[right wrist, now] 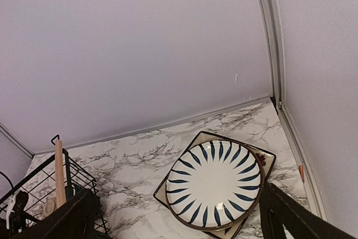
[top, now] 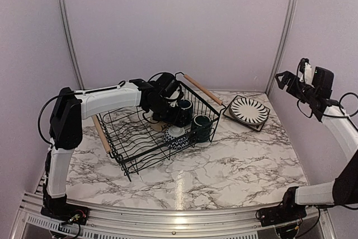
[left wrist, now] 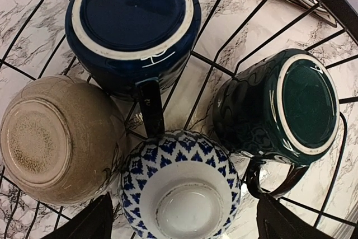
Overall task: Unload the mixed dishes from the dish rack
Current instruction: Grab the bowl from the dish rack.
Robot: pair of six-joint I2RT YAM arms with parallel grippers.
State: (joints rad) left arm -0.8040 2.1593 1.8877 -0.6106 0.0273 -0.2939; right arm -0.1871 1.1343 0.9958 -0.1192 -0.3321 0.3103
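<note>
White-and-grey marble covers the table (top: pixel 224 160), closed in by pale lilac walls. On its left half sits the black wire dish rack (top: pixel 128 144) with wooden bar handles (top: pixel 202 89). Four dishes stand base-up inside it, clustered at its right end: a navy mug (left wrist: pixel 134 26), a dark green mug (left wrist: pixel 279 104), a blue-and-white patterned bowl (left wrist: pixel 179 188) and a beige bowl (left wrist: pixel 56 138). The left gripper (left wrist: pixel 184 223) hangs over that patterned bowl, fingers spread wide and holding nothing. Right of the rack, a striped round plate (right wrist: pixel 215 183) lies on a square plate (right wrist: pixel 263 157). The right gripper (right wrist: pixel 179 222) is raised by the right wall, spread apart and empty.
</note>
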